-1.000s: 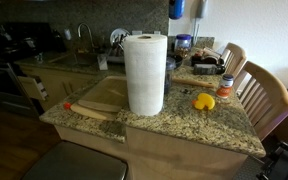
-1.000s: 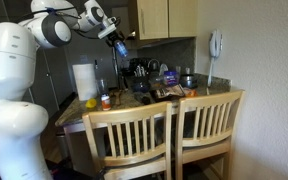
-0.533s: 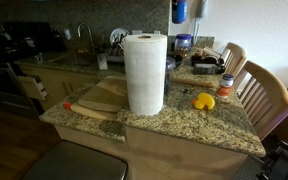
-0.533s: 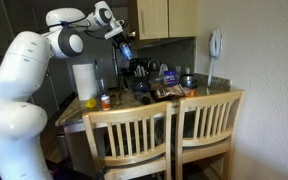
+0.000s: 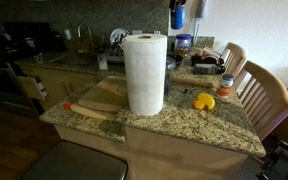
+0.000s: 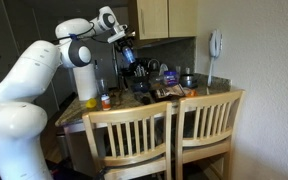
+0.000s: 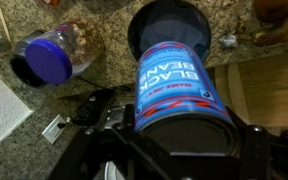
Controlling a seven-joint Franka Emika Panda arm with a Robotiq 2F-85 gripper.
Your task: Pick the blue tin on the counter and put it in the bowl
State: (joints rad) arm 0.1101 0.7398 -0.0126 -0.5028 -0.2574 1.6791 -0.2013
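In the wrist view the claw is gripping the tin. Its jaws are clamping the tin's near end from left and right, spread only as wide as the body. The tin's long axis is running away from the claw and up the picture, with the label facing the camera. Its far end is pointing straight at the bowl, a dark round mouth lying just beyond it on the counter. A blue-lidded jar is sitting to the left of the bowl, apart from it. Since tin and bowl are lining up on one axis, the coming move is probably a descent along that axis, with little shift to either side. How much height is left cannot be read from this view. In an exterior view the claw is hanging with the tin well above the cluttered far part of the counter. In an exterior view the tin is showing at the top edge, far beyond the roll. The bowl cannot be picked out for certain in either exterior view.
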